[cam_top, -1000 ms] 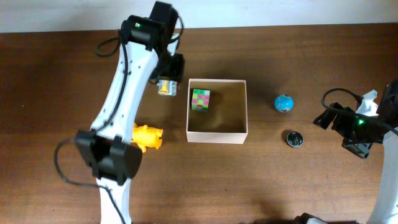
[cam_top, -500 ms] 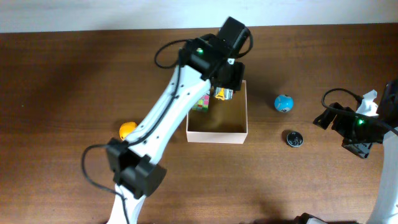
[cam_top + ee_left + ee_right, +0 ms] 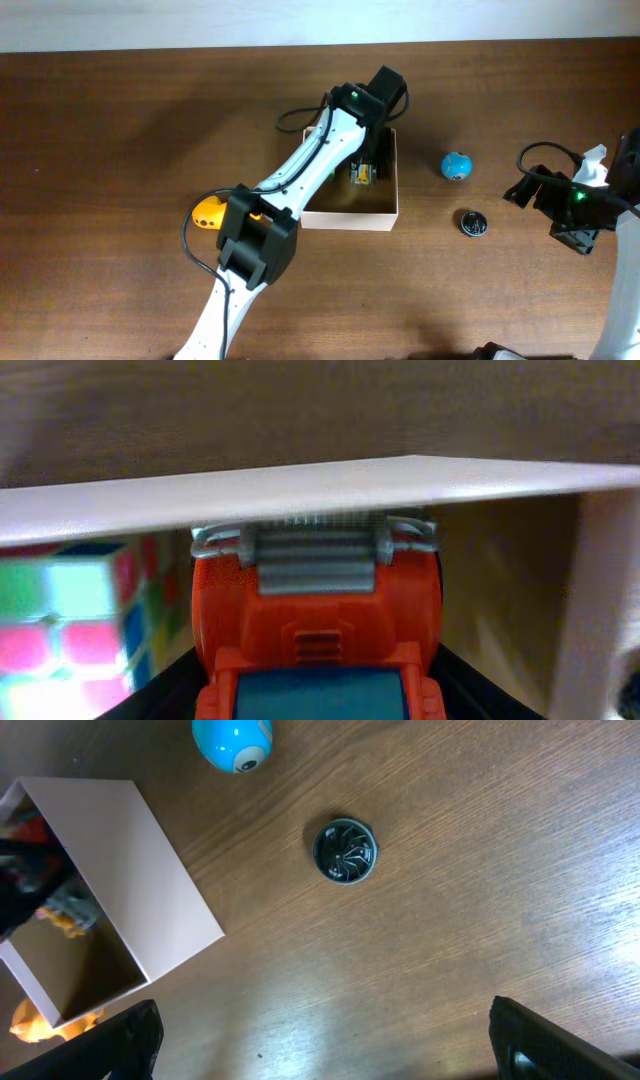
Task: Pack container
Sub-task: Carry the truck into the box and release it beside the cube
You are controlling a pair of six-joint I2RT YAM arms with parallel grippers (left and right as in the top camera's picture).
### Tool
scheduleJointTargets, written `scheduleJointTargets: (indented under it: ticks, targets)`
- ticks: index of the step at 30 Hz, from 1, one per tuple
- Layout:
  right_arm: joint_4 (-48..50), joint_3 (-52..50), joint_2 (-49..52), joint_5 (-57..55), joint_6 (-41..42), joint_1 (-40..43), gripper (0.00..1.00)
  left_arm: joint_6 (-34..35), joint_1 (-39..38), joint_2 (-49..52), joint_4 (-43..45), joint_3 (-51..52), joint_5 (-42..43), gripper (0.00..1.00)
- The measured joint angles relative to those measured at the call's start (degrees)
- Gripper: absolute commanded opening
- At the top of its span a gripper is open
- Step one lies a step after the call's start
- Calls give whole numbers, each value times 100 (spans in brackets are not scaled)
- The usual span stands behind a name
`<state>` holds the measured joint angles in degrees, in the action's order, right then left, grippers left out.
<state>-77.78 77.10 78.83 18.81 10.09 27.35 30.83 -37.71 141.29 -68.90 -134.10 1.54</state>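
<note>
The container (image 3: 350, 219) is a square white cardboard box with a tan inside, in the middle of the table. My left gripper (image 3: 363, 168) reaches down into its right half, shut on an orange-red toy vehicle (image 3: 315, 610) with a grey grille and a blue window. The box's white wall (image 3: 300, 490) runs across just above the toy. A colourful puzzle cube (image 3: 70, 610) lies in the box to the toy's left; the arm hides it from overhead. My right gripper (image 3: 540, 192) is open and empty above bare table at the right; its view shows the box (image 3: 130, 870) at left.
A blue ball (image 3: 456, 166) lies right of the box, also in the right wrist view (image 3: 232, 742). A black disc (image 3: 473, 223) lies in front of it, also in the right wrist view (image 3: 346, 850). An orange-yellow toy (image 3: 208, 211) lies left of the box, partly under my left arm.
My left arm has swung right from beside the box's left wall to over the box, carrying the toy, and lowered it inside. The right arm has not moved.
</note>
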Motion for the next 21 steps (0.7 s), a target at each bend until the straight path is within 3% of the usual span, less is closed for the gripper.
scheduleJointTargets:
  ticks: [5,8,16,21]
  targets:
    - [0,0,0,-2,0,0,99,39,0,103,114,2,179,32]
    - [0,0,0,0,0,0,99,55,-9,103,160,2,247,46]
    - [0,0,-2,0,-2,0,99,63,-44,103,203,2,284,70]
    - [0,0,0,0,0,0,98,98,-48,103,-4,2,367,74]
